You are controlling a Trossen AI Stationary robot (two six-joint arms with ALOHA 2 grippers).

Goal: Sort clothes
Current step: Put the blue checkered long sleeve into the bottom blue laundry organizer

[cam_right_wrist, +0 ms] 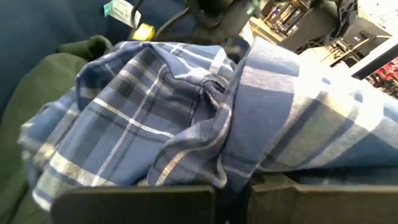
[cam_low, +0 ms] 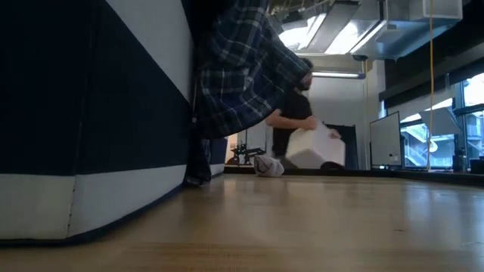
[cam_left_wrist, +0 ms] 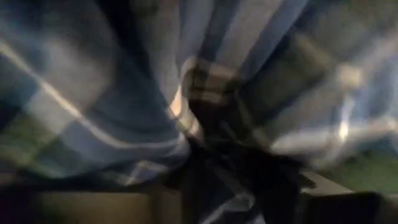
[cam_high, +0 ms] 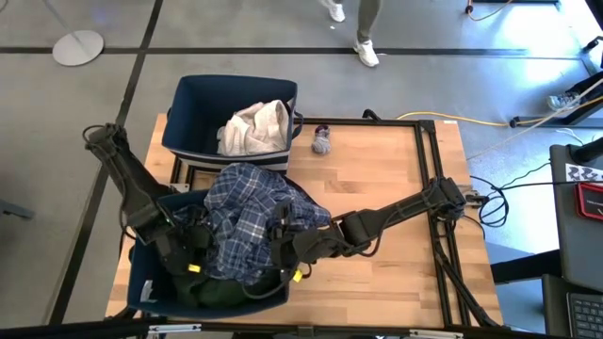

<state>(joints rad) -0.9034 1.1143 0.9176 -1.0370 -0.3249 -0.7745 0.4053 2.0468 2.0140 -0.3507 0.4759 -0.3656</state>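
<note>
A blue plaid shirt (cam_high: 250,217) lies bunched over the near navy bin (cam_high: 151,282), on top of a dark green garment (cam_right_wrist: 43,93). In the low view part of the shirt (cam_low: 242,68) hangs outside the bin's wall (cam_low: 83,113). My right gripper (cam_high: 281,247) is shut on the shirt at its right side. My left gripper (cam_high: 193,252) is over the bin at the shirt's left edge, and its wrist view shows only plaid cloth (cam_left_wrist: 124,93). A white garment (cam_high: 254,127) rests in the far navy bin (cam_high: 188,104). A small grey-purple sock (cam_high: 322,141) lies on the table. My right gripper pinches a bunched fold of the plaid shirt (cam_right_wrist: 227,158) between its two fingers (cam_right_wrist: 137,200), coming from the table's right side and slanting slightly down. Several layers gather at the fingers. The rest of the shirt lies slack on the green garment and over the bin's rim.
Bare wooden table (cam_high: 396,264) stretches right of the bins. A black frame (cam_high: 429,169) runs along its far and right sides. Beyond the table a person (cam_low: 299,113) holds a white box, and another person's shoes (cam_high: 366,52) show on the floor.
</note>
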